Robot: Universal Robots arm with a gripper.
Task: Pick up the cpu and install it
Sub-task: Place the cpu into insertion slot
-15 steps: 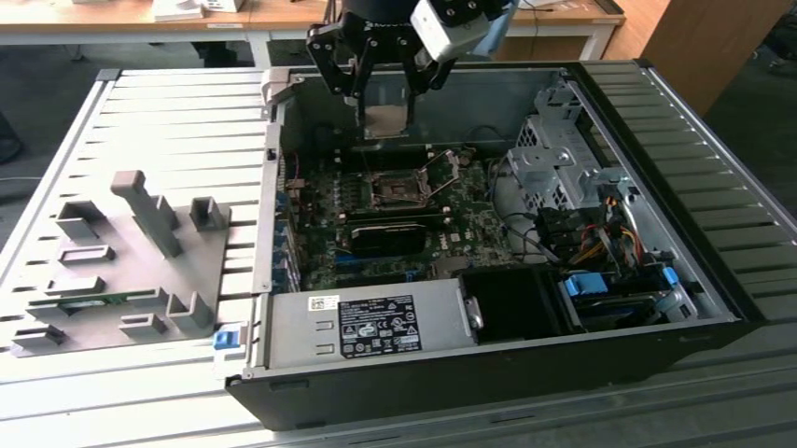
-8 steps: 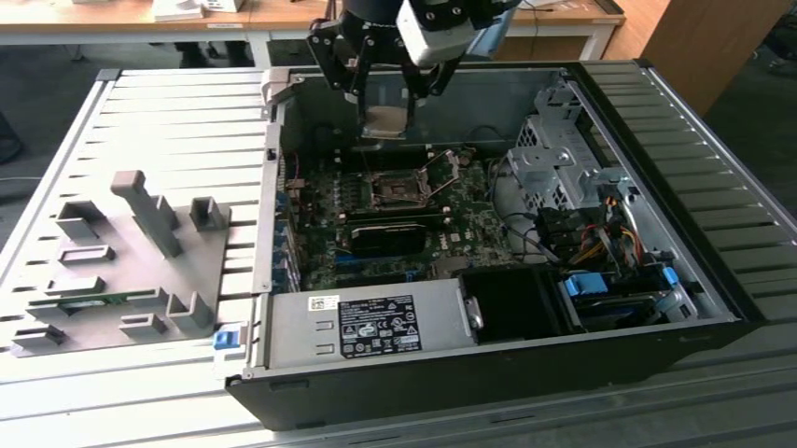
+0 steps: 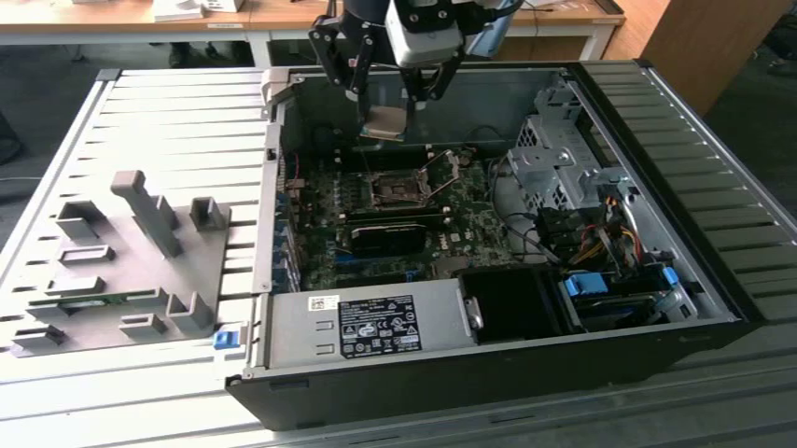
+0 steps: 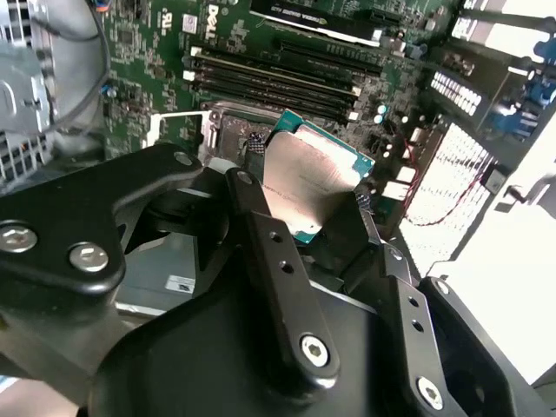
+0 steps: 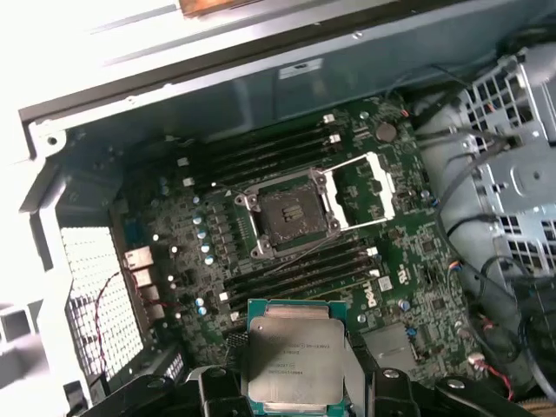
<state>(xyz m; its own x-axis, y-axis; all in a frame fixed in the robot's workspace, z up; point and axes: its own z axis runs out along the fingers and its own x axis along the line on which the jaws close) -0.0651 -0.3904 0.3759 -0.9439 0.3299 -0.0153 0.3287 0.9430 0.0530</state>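
Note:
The cpu (image 3: 384,123) is a flat square chip with a silver top and green rim. It hangs in the air above the back of the open computer case, and my gripper (image 3: 386,107) is shut on it. Both wrist views show the black fingers (image 4: 261,239) clamping two opposite edges of the cpu (image 4: 314,174) (image 5: 294,358). Below it on the green motherboard lies the black square socket (image 5: 291,213) (image 3: 398,191), uncovered, with its metal load frame (image 5: 369,184) swung open to one side. The cpu is well above the socket and touches nothing else.
The case (image 3: 289,103) lies open on a slatted metal table. Inside are a power supply (image 3: 361,327), a metal drive cage (image 3: 561,159) with cable bundles (image 3: 598,238), and memory slots (image 5: 261,156) beside the socket. A grey fixture tray (image 3: 112,271) sits at the exterior view's left.

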